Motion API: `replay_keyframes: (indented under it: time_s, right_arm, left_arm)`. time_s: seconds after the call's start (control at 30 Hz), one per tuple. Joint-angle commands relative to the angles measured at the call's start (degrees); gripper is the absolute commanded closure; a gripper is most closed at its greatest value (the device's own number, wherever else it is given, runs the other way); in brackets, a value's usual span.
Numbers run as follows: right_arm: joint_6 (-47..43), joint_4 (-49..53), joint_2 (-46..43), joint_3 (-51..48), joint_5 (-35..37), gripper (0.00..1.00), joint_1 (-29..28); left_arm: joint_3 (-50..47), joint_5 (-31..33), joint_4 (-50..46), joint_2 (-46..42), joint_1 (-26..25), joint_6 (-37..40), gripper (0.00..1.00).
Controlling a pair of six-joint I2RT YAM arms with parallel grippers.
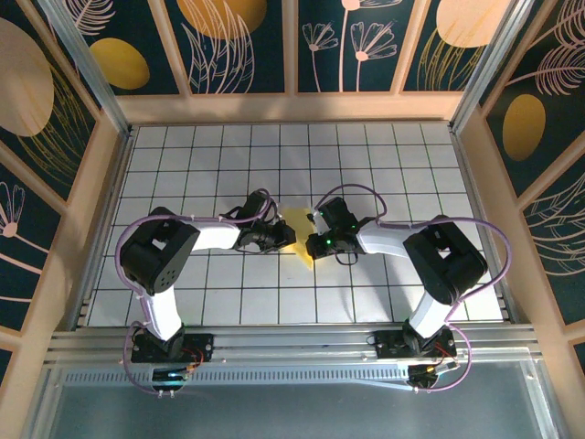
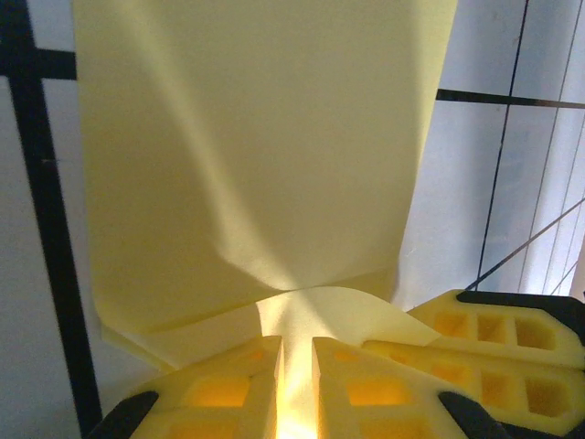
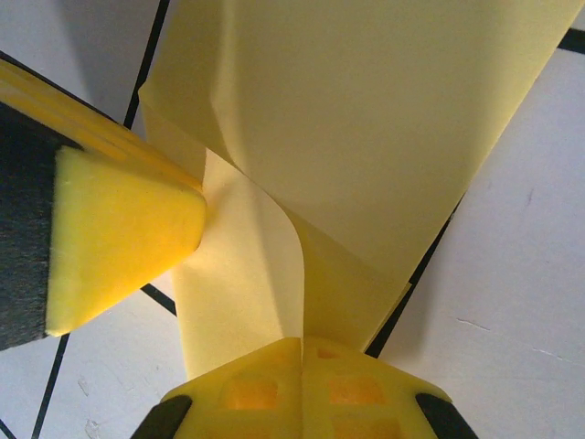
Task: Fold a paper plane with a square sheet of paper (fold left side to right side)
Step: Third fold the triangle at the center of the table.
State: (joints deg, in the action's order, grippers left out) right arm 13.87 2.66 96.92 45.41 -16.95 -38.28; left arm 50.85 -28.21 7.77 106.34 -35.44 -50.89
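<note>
Top external: thin pale-yellow creased paper sheet (image 1: pixel 298 229) lies between left gripper (image 1: pixel 285 240) and right gripper (image 1: pixel 316 243), both pinching its edges.

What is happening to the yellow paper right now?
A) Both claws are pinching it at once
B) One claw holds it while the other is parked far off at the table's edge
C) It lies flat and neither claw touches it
A: in the left wrist view the left gripper pinches a raised fold of the square sheet of paper, and in the right wrist view the right gripper is shut on the sheet too.
</note>
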Motion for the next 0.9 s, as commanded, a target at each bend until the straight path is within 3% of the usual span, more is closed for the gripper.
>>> replay_keyframes:
  time_s: [0.0, 0.43, 0.63, 0.87]
  right_arm:
    - [-0.8, 5.3, 3.0, -0.2, 1.5, 1.00, 0.2]
    - [0.2, 5.6, 1.4, 2.6, 0.2, 1.00, 0.9]
    - [1.4, 6.0, -1.4, 3.9, -0.7, 0.90, 2.2]
    - [2.1, 8.5, -6.2, 3.8, -1.8, 0.71, 4.8]
  left_arm:
    - [1.3, 0.4, -1.9, 1.5, -0.2, 0.4, 0.84]
    - [2.4, 1.7, -5.3, 3.1, -0.2, 0.6, 0.85]
    - [2.7, 2.1, -6.5, 3.5, -0.2, 0.8, 0.85]
    - [3.0, 2.1, -6.8, 3.7, -0.2, 0.9, 0.85]
